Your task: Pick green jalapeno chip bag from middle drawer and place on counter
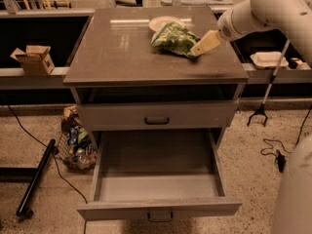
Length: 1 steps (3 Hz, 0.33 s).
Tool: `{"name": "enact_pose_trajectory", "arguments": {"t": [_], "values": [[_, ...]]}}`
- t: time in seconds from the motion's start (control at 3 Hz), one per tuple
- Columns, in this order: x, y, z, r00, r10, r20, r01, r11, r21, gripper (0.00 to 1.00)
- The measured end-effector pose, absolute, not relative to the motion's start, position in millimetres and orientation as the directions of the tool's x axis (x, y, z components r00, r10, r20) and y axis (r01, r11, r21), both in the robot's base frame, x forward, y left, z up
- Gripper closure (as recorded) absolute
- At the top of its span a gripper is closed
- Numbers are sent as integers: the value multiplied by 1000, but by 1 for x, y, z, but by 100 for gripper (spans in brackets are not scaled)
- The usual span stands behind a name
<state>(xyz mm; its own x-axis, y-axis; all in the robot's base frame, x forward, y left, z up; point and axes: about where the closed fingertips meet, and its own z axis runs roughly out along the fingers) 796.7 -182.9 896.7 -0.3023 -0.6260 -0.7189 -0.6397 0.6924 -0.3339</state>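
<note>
The green jalapeno chip bag (173,37) lies on the counter (122,52), toward its back right, just in front of a white shallow bowl (162,22). My gripper (199,47) is at the bag's right edge, low over the counter, its tip clear of the bag. My pale arm reaches in from the upper right. The middle drawer (157,179) is pulled out below, and its grey floor is bare.
A shut upper drawer front with a black loop handle (157,121) sits under the counter. A cardboard box (33,60) stands on the left ledge and a pale tray (269,58) on the right ledge. A bag of litter (75,143), a black pole (34,177) and cables lie on the floor.
</note>
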Motion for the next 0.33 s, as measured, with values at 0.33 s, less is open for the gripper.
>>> {"name": "enact_pose_trajectory", "arguments": {"t": [0.33], "values": [[778, -193, 943, -206, -625, -753, -640, 668, -379, 0]]}}
